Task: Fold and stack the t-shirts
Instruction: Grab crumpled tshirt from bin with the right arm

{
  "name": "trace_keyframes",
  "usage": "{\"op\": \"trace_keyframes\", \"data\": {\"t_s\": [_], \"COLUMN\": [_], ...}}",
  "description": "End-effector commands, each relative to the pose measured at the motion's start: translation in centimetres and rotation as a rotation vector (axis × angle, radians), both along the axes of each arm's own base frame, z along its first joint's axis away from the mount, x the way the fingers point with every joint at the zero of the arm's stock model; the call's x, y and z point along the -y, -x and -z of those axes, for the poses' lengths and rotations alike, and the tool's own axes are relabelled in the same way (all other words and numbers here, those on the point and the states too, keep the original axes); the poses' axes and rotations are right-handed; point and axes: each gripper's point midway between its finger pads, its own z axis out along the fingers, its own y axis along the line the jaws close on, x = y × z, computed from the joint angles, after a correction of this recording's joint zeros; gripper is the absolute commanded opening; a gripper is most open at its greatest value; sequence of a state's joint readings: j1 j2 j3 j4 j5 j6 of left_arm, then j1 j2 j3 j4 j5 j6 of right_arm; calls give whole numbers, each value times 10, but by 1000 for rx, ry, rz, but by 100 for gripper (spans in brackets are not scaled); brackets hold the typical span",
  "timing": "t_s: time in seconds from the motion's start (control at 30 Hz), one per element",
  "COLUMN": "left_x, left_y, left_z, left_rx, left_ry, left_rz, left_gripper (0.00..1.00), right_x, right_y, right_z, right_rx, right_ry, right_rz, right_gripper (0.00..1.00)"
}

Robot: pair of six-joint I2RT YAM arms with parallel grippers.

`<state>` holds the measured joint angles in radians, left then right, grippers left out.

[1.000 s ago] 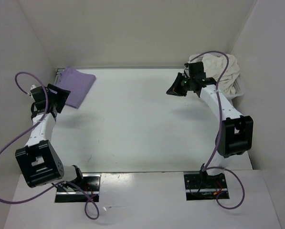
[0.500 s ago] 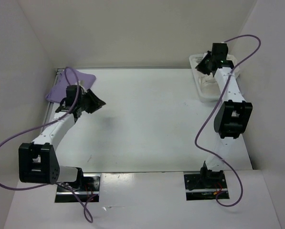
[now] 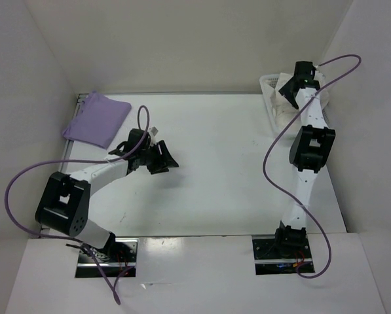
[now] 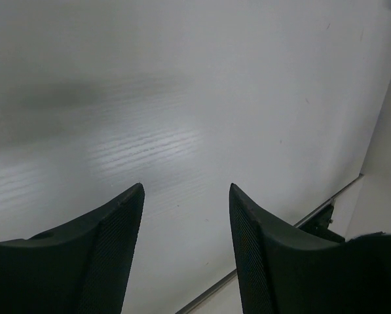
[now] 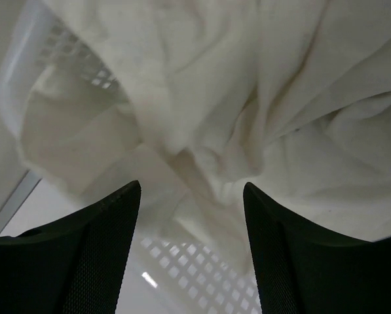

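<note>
Leftmost, the lavender t-shirt [image 3: 97,121] is being shown lying folded flat at the far left corner of the table [image 3: 215,190], with its outer edge close along the table's side. Well apart from it, nearer the middle, the left gripper [image 3: 161,159] is being held over bare tabletop. From above its two fingers are being seen apart. In the left wrist view its fingers [image 4: 110,248] are being seen standing apart with only white surface between them, though their bases are being cut off by the frame's lower edge.

At the far right corner, the right gripper [image 3: 288,88] is being held over the white mesh basket [image 3: 267,81], part of which is being hidden from above by the arm. In the right wrist view the claw is being seen spread wide, with nothing clamped in it. The cream t-shirt [image 5: 260,98] is being seen crumpled in the basket, one fold draped over the rim. Whether the fingertips are touching the cloth cannot be told, and anything lying under the cream folds is being concealed.
</note>
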<state>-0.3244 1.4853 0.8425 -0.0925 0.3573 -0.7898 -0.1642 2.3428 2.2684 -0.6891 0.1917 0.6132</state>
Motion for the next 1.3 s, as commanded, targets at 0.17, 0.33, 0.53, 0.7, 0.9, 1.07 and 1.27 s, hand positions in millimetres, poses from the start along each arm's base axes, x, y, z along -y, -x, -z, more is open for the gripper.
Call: {"op": "trace_keyframes", "data": {"t_s": [0.17, 0.33, 0.53, 0.7, 0.9, 1.07, 1.27], "left_x": [21, 23, 24, 21, 15, 17, -15], "left_y": [-16, -14, -22, -32, -59, -78, -96], "left_z": [-7, -1, -9, -20, -54, -83, -94], "left_rx": [0, -35, -16, 20, 110, 160, 105], "left_ry": [44, 54, 58, 68, 86, 122, 238], "left_rz": [65, 59, 46, 21, -16, -40, -200], "left_gripper": [64, 64, 64, 64, 65, 65, 65], "right_x": [51, 50, 42, 29, 4, -66, -222], "right_y": [-8, -21, -26, -30, -12, 34, 163], "right_z": [6, 26, 34, 6, -125, -271, -439], "right_rx": [-25, -39, -38, 23, 229, 496, 953], "right_ry": [70, 47, 12, -29, -36, -82, -282], "right_rz": [157, 148, 114, 62, -34, -250, -823], "right_gripper": [70, 64, 35, 0, 0, 0, 0]}}
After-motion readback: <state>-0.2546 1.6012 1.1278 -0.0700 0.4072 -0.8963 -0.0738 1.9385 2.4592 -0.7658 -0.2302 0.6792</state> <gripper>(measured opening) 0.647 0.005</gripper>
